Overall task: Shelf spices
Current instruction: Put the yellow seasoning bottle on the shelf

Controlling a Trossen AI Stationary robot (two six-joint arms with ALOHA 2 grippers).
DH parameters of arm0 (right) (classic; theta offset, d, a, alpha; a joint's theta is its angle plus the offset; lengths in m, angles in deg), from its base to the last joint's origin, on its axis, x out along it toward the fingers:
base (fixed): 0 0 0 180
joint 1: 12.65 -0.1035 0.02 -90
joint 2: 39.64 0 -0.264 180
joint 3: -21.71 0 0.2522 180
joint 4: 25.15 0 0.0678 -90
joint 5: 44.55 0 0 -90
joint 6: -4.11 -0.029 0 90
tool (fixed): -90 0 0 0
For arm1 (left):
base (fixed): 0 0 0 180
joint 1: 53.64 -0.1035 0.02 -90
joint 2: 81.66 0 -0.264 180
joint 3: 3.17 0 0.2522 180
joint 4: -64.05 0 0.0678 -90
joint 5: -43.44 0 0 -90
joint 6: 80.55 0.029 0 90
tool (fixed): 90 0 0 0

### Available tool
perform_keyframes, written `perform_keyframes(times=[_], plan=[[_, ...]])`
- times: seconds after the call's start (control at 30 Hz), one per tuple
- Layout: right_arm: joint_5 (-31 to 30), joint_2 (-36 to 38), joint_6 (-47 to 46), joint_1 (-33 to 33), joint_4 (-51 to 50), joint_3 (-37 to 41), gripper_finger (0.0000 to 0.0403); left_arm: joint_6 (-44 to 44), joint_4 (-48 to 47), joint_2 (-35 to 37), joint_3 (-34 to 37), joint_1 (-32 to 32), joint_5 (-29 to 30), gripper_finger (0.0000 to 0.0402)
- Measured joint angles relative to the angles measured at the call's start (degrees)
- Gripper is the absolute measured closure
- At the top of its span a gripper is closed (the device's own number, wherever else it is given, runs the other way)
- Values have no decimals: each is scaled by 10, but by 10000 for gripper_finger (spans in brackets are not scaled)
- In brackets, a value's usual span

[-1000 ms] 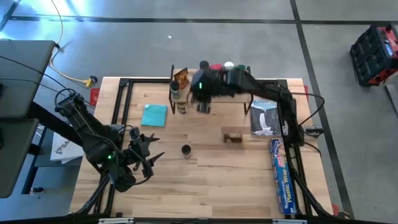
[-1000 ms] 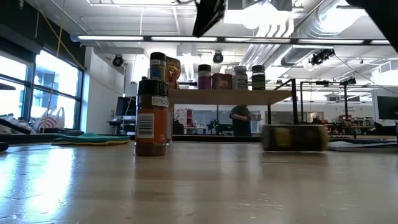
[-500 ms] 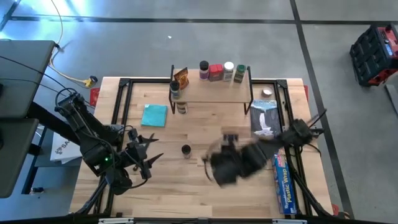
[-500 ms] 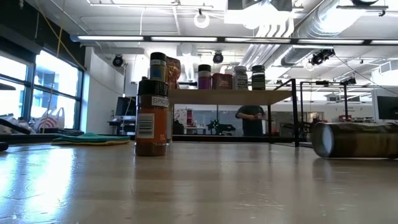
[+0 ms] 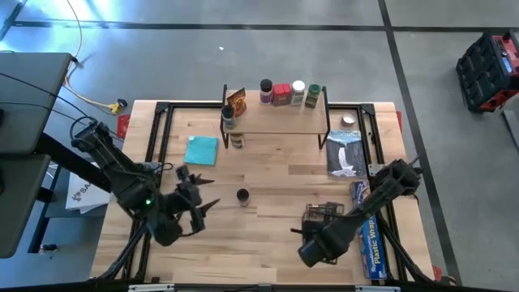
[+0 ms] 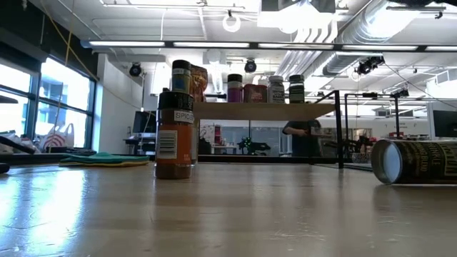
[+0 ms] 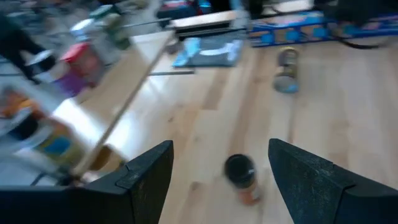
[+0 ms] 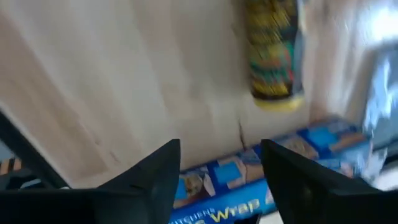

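— Lying on its side on the table (image 5: 268,243), a dark can with yellow print (image 6: 418,161) has its round end turned toward the low camera. From above it shows near the front right, just left of the blue wrap box (image 5: 369,231).

— Does the right gripper (image 8: 221,168) hold it?

— No. Its fingers (image 8: 155,171) stand apart with nothing between them, over the board near the box, and the can sits beyond them, not touched.

— And the left gripper (image 7: 221,177)?

— Spread wide and empty at the front left, facing an upright brown jar with a dark cap (image 5: 242,196) at mid-table.

— Where are the rest?

— On the shelf (image 5: 276,120) at the back stand four jars (image 5: 289,93) in a row plus an orange packet (image 5: 236,101). Two more jars (image 5: 233,130) stand at its left end, beside the teal cloth (image 5: 201,150)
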Motion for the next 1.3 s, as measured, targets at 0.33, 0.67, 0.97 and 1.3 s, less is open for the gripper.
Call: perform_keyframes(times=[0.33,0.67,0.97,1.3], plan=[[-89,134,-262,-108,65,116,155,345,328,-92,0,-133,-345,142],[-84,142,-298,-135,171,205,155,406,596,-247,-1,-250,-509,142],[-219,142,-450,-222,191,203,155,406,638,-409,-114,-332,-604,142],[-288,151,-357,-199,76,205,155,383,548,-482,-175,-339,-591,142]])
